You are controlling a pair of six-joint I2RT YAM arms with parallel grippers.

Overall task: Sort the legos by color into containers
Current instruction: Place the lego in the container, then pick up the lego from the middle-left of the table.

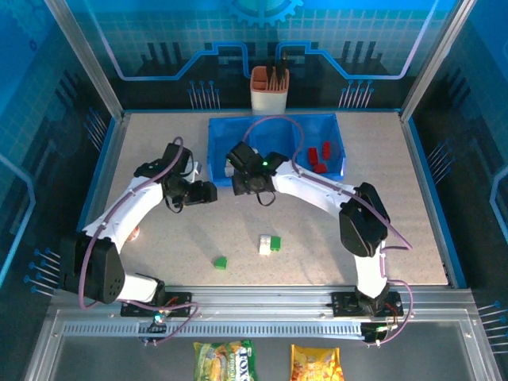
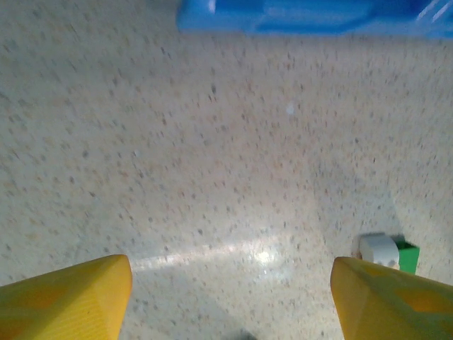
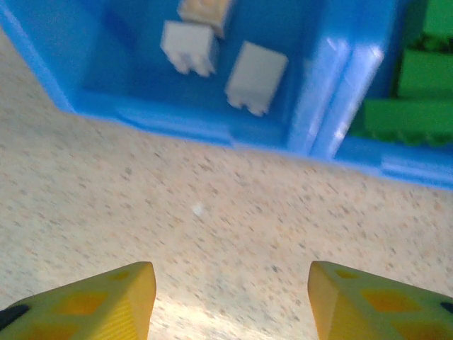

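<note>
a speckled beige table (image 2: 212, 142) seen from close above. the blurred near wall of a blue tray (image 2: 304, 18) runs along the far edge of the scene. well apart from the tray, nearest the camera, the left gripper (image 2: 230, 301) hangs with its two yellow fingers (image 2: 67, 297) spread wide, bare tabletop between them. a white brick (image 2: 380, 249) lies touching a green brick (image 2: 408, 256), just on the tray's side of one fingertip.

Left arm (image 1: 131, 206) bent inward, jaws apart and empty, right arm (image 1: 313, 189) the same.
</note>
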